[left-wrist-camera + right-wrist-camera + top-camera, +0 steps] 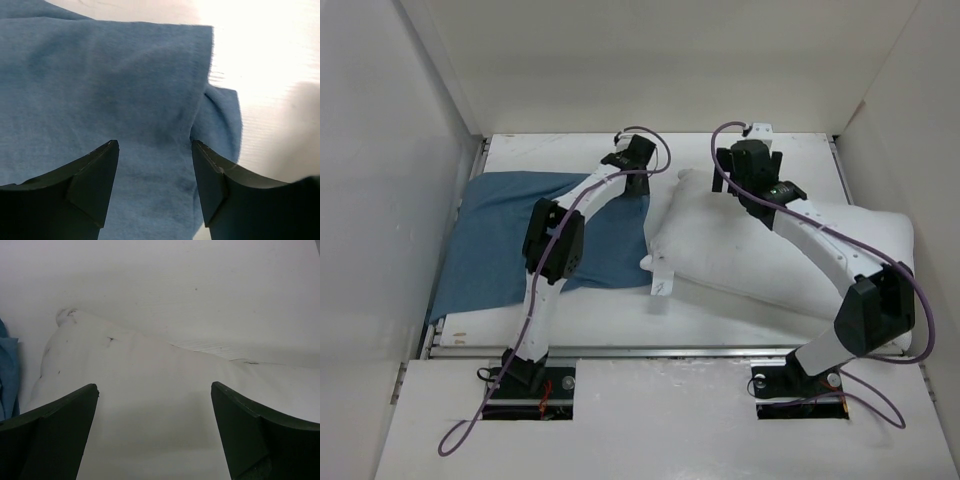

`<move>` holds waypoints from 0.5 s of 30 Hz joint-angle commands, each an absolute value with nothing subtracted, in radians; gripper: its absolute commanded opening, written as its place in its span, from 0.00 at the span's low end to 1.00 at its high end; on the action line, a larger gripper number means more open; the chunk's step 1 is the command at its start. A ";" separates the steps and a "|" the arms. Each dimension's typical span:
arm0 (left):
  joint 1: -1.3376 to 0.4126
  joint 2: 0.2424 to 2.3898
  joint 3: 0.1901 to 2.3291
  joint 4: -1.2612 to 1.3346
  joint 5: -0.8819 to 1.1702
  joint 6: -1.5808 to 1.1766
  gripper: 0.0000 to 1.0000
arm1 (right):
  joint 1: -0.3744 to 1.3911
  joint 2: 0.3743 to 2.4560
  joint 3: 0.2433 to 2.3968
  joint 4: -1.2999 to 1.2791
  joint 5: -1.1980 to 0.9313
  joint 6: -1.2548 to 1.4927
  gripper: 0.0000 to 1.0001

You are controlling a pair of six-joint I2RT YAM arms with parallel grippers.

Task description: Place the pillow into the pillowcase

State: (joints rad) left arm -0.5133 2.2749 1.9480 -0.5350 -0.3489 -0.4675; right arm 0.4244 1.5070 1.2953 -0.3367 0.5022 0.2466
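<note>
Item 1. Pillowcase: slate-blue cloth, limp and wrinkled, lay flat on the left half of the white tabletop. Its left edge lay close to the left wall. Its right edge reached the left end of the pillow; whether the two touched could not be told. The left arm stretched across it from near to far.

Item 2. Left tool: hung low over the far right corner of the pillowcase. Fingers stood partly spread, with a clear gap between them and blue cloth showing in that gap. Nothing was pinched. A hemmed edge and a small folded flap of the cloth lay just right of the right finger.

Item 3. Tag: small white strip, stuck out from the near left corner of the pillow onto the bare tabletop.

Item 4. Pillow: large, plump, white, lay on the right half of the tabletop, wholly outside the pillowcase. The right arm crossed over it.

Item 5. Right tool: stood above the far left corner of the pillow, fingers spread wide, gripping nothing.
</note>
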 commanded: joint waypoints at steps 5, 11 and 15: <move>-0.489 2.289 1.970 -0.538 -0.348 -0.466 0.66 | 0.419 1.557 1.400 -0.325 0.509 0.236 1.00; -0.489 2.269 1.956 -0.459 -0.252 -0.437 0.74 | 0.419 1.575 1.401 -0.334 0.509 0.236 1.00; -0.499 2.258 1.917 -0.411 -0.238 -0.426 0.74 | 0.419 1.575 1.401 -0.334 0.509 0.236 1.00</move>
State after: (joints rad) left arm -0.4900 2.2944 1.9369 -0.4648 -0.2634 -0.4461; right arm 0.4244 1.5707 1.3537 -0.3405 0.5049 0.2398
